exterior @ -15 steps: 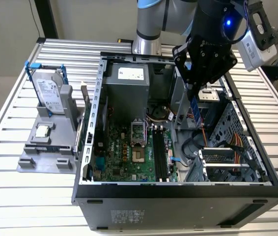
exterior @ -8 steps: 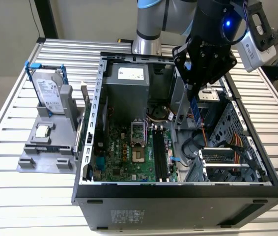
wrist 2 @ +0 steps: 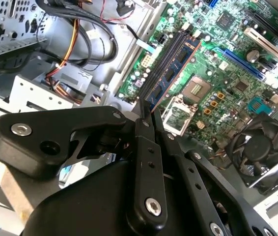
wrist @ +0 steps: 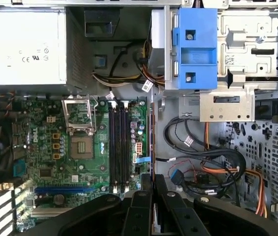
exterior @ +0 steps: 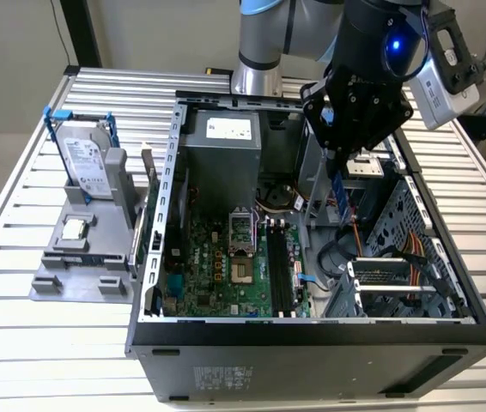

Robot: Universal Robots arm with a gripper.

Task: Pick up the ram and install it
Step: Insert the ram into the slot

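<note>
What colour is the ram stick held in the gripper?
Dark blue with dark chips, clearest in the second wrist view: the ram, pinched by the gripper.

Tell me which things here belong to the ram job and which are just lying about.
Job:
ram, shut in the gripper above the case
memory slots
motherboard

Lying about:
hard drive in its bracket outside the case
power supply
loose cables

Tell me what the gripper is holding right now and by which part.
The gripper is shut on the ram, pinching the middle of one long edge of the stick; the rest juts out past the fingertips above the motherboard inside the open computer case.
</note>
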